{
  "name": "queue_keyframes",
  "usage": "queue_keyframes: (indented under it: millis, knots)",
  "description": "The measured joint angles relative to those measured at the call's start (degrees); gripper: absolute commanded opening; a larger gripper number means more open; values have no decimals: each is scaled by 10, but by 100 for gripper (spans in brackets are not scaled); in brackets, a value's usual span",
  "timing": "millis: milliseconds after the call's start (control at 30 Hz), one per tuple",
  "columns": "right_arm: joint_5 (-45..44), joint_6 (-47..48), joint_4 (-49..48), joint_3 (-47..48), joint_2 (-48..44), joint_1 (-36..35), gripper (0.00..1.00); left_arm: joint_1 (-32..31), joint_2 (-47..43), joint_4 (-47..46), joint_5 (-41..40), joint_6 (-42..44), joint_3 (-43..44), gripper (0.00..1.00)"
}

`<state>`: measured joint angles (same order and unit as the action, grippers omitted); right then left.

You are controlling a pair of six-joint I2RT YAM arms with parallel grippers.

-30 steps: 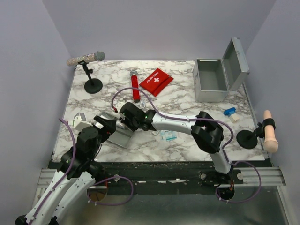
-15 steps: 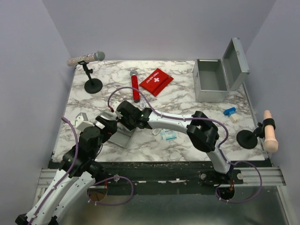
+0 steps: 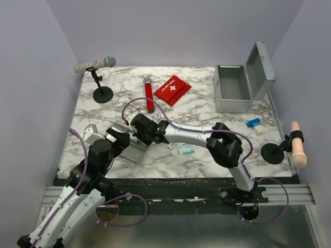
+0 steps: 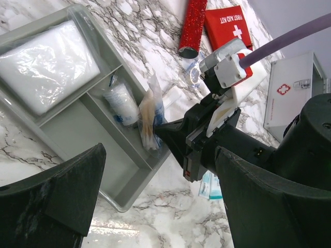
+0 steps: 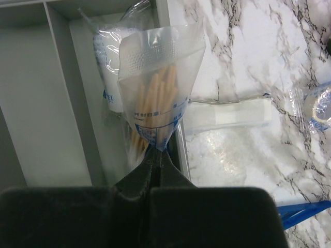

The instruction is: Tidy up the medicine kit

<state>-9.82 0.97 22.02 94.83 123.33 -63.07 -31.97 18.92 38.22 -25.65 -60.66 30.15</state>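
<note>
The right gripper (image 5: 156, 152) is pinching the bottom edge of a clear bag (image 5: 155, 88) with its jaws pressed fully together. Pale wooden sticks are showing through the plastic, and some blue print is too small to read. The bag is standing up from the fingertips over the outer wall of the shallow grey tray (image 4: 88, 124), right beside a small wrapped roll (image 4: 121, 103) that is lying in the tray's narrow compartment. Whether the bag is touching the roll is hard to tell. A flat white packet (image 4: 46, 67) is filling the tray's large compartment. The left gripper (image 4: 160, 206) is hovering above the tray's left side with its fingers spread wide and nothing between them. On the marble table (image 3: 196, 116) a thin wrapped strip (image 5: 227, 114) is lying just beside the tray wall. Farther back, a red glittery tube (image 4: 192, 26) and a red first aid pouch (image 4: 227, 26) are lying near each other. The medicine kit (image 3: 234, 106) is sitting at the far right corner of the table, well apart from both grippers, with its hinged lid (image 3: 261, 70) standing open.
</note>
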Motion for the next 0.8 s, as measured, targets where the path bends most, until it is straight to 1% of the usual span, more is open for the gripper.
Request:
queue_keyframes:
  millis: [333,500,633,800]
  knots:
    - [-4,-2,4,-16,-46,0,1,0,-1,-4,2,0,-1,96]
    - [-2,-1,4,-18,-99,0,1,0,-1,-3,2,0,0,96]
    - [23,-1,6,-19,-137,-1,1,0,-4,-3,0,0,2,96]
    - [32,-1,12,-28,-141,-24,1,0,-21,1,-12,5,10,96]
